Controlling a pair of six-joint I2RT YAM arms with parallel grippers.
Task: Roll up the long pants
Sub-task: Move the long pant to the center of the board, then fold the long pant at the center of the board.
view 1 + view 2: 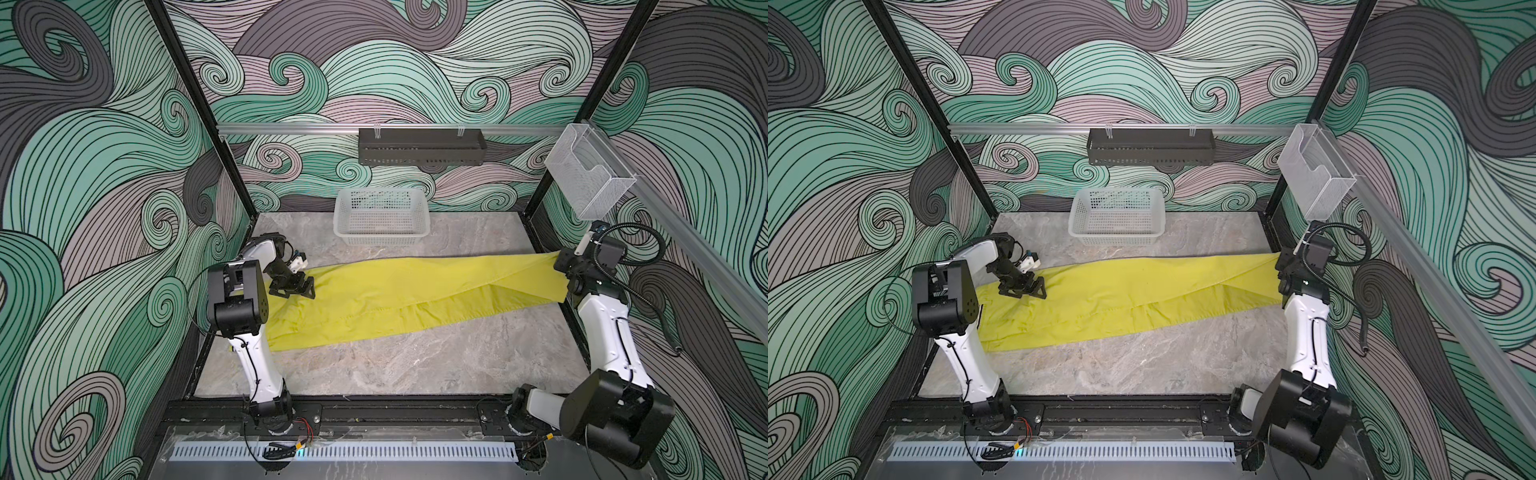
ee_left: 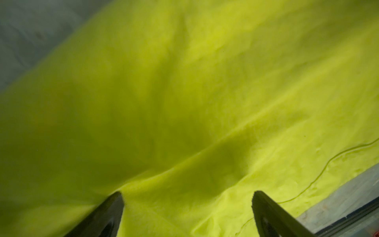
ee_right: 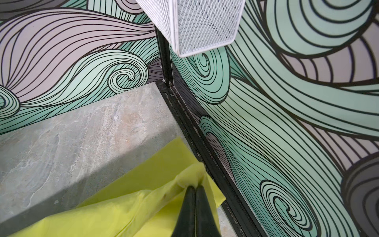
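Right gripper, we find, is clamped on the lifted end of the long pants; left gripper stands wide apart at the opposite end.

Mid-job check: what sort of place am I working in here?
Probably a robot lab test cell, not a home: wave-patterned panels on a black frame wall in a stone-look table, the left arm and right arm are mounted at its front edge, and the long pants stretch across it.

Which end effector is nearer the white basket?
Left. The left end effector hangs open over the pants, just front-left of the white basket; the right end effector grips the pants farther off, to its right.
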